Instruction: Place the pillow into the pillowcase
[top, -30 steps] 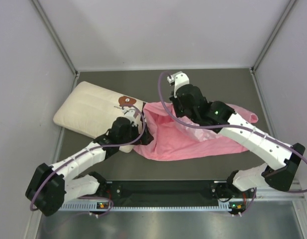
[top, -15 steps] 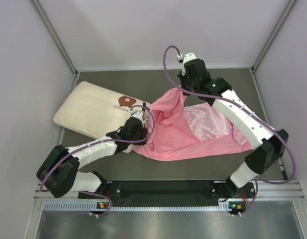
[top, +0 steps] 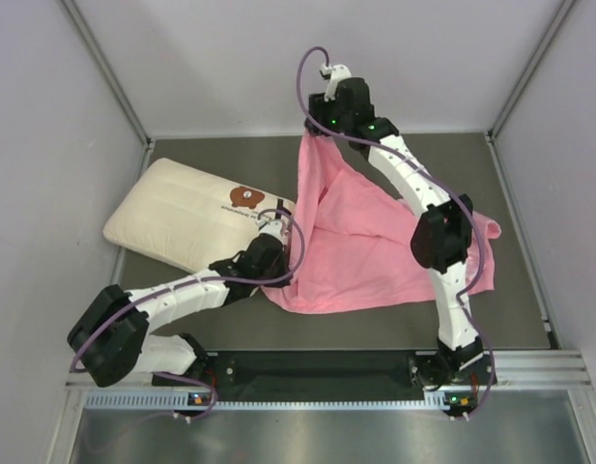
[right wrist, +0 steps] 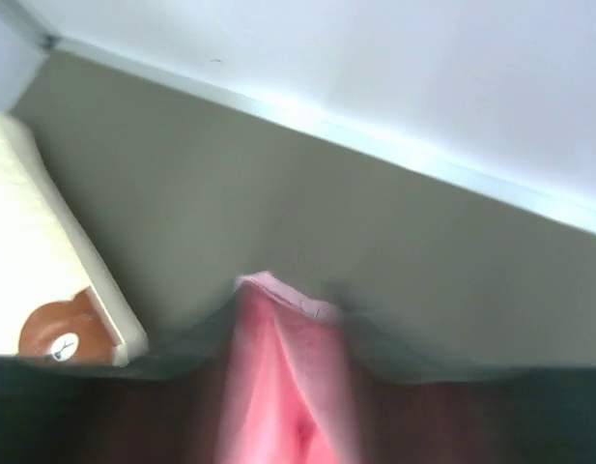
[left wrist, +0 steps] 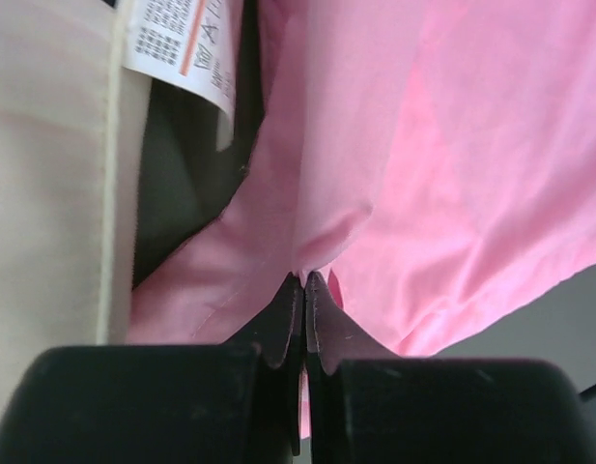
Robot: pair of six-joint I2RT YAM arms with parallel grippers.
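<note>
The cream quilted pillow (top: pixel 182 217) lies at the left of the table, its brown print end toward the middle. The pink pillowcase (top: pixel 355 242) spreads beside it and one corner is drawn up high toward the back wall. My left gripper (top: pixel 278 253) is shut on the pillowcase's near-left edge, next to the pillow's tag (left wrist: pixel 182 43); the left wrist view shows the jaws pinched on pink cloth (left wrist: pixel 305 275). My right gripper (top: pixel 317 130) is raised at the back. In its blurred wrist view the fingers stand apart with the pink corner (right wrist: pixel 278 309) still between them.
The dark table (top: pixel 230 159) is boxed in by grey walls at the back and both sides. A black rail (top: pixel 317 372) with the arm bases runs along the near edge. The right arm stretches across the pillowcase's right half.
The right arm has drawn the pillowcase corner back toward the wall, and its jaws have parted. The left gripper has shut on the pillowcase's edge by the pillow.
</note>
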